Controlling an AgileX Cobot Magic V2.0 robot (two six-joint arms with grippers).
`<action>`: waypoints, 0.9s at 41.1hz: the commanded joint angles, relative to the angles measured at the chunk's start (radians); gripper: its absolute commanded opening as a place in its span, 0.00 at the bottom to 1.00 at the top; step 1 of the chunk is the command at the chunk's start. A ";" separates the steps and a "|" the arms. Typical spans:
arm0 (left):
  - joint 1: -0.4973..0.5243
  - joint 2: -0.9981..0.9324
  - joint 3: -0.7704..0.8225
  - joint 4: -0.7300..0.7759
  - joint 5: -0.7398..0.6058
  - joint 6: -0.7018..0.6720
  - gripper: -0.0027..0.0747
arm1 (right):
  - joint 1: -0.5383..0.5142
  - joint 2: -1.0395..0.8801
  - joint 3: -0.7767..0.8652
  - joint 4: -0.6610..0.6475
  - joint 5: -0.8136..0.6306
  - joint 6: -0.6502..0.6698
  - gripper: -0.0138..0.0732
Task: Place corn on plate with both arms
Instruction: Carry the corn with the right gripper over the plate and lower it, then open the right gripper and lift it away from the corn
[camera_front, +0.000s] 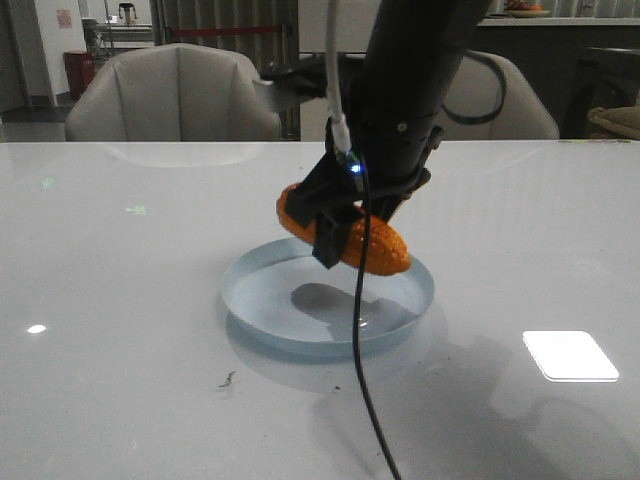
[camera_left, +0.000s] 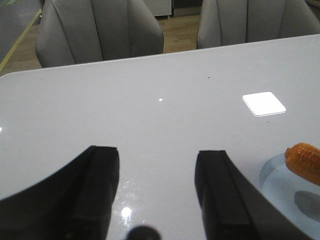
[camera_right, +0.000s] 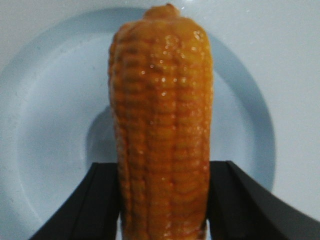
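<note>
The orange-yellow corn (camera_front: 385, 250) hangs tilted a little above the pale blue plate (camera_front: 262, 318) at the table's middle, and its shadow falls on the plate. My right gripper (camera_front: 338, 232) is shut on the corn, coming down from the black arm above. In the right wrist view the corn (camera_right: 162, 115) stands between the black fingers (camera_right: 97, 200), with the plate (camera_right: 45, 125) below it. My left gripper (camera_left: 157, 152) is open and empty over bare table. The corn's tip (camera_left: 305, 161) and the plate's edge (camera_left: 282, 187) show at the side of the left wrist view. The left arm does not show in the front view.
A thin black cable (camera_front: 360, 390) hangs from the right arm across the plate toward the table's front edge. A flat white square (camera_front: 570, 355) lies on the glossy white table at the right. Grey chairs (camera_front: 175, 95) stand behind the far edge.
</note>
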 joint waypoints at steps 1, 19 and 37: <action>0.001 -0.007 -0.028 -0.008 -0.085 -0.001 0.57 | 0.009 -0.027 -0.034 -0.008 -0.034 -0.010 0.47; 0.001 -0.007 -0.028 -0.008 -0.085 -0.001 0.57 | 0.009 -0.037 -0.036 0.042 -0.032 -0.005 0.76; 0.001 -0.007 -0.028 -0.008 -0.085 -0.001 0.57 | -0.115 -0.357 -0.092 0.079 0.098 0.062 0.76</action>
